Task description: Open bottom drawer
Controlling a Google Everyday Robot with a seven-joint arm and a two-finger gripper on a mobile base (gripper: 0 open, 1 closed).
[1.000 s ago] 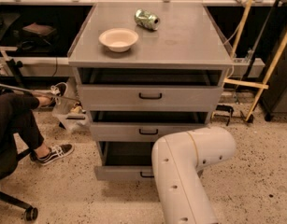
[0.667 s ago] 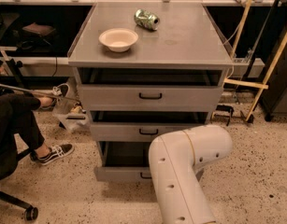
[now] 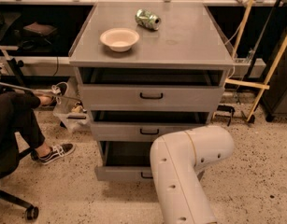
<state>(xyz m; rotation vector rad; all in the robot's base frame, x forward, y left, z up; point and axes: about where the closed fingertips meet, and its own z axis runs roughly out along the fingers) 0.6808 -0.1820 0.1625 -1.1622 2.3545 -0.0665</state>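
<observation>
Bottom drawer (image 3: 122, 172) part-way out, gripper hidden behind my own arm (image 3: 182, 171).

My gripper isn't visible. It must be low down on the far side of the elbow link, closed, so I can't tell if it's on anything. The arm is folded down near the floor because the target is the lowest tier. That puts the elbow between the camera and the drawer's right half. The black bar handle (image 3: 144, 175) shows only its left end, right at the arm's edge, so I judge the gripper is at or just beside it. There's a dark cavity above the drawer front, so it looks partly pulled out; more travel is probably left. The middle drawer (image 3: 133, 132) and top drawer (image 3: 133, 97) are above, not my target. The bowl (image 3: 119, 38) and can (image 3: 147, 19) on the cabinet top (image 3: 190, 41) are well clear. A seated person's shoe (image 3: 56, 152) is off to the left, apart from the drawer.
</observation>
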